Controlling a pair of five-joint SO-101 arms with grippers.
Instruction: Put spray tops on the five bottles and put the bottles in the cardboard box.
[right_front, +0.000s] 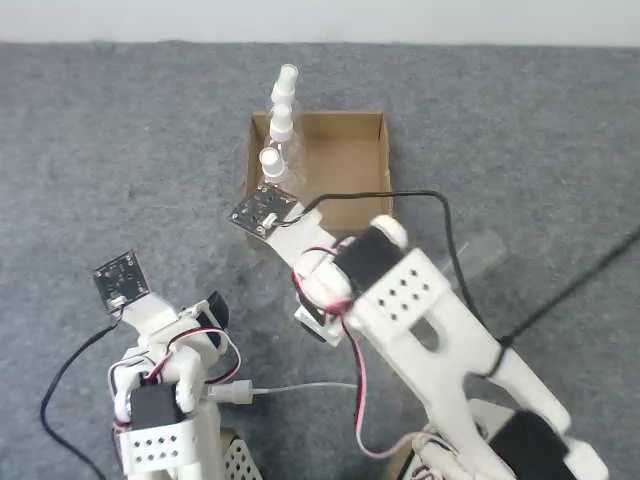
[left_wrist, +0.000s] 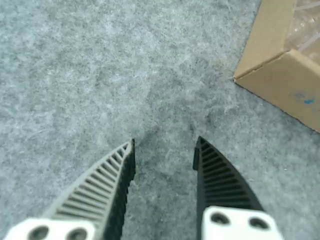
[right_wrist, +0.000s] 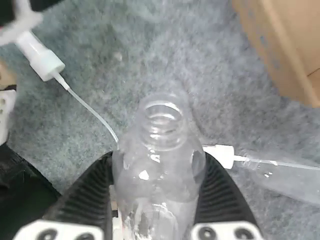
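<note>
- Now, the right claw (right_wrist: 157, 167) is clamped on a bottle (right_wrist: 162, 117), one finger pressed to each side. The bottle's neck is open and has no top.
- Beyond that bottle, a loose top (right_wrist: 44, 61) lies on the grey mat (right_wrist: 125, 40), and its thin tube trails back toward the held bottle.
- On the other side, a second bottle (right_wrist: 287, 175) lies flat on the mat with a white top on. Its cap end is close to one of the right claw's fingers.
- Over on the left, the left claw (left_wrist: 165, 145) hangs above bare mat with its fingers spread apart, gripping nothing.
- Far side of the table, the box (right_front: 345, 130) sits open side up. One corner shows past the left claw, well apart from it.
- Inside, three topped bottles (right_front: 281, 120) stand in a row along the wall on the left arm's side, their white tops poking above the rim.
- From above, the loose top lies just beside the left arm's base, with its tube running toward the right arm.
</note>
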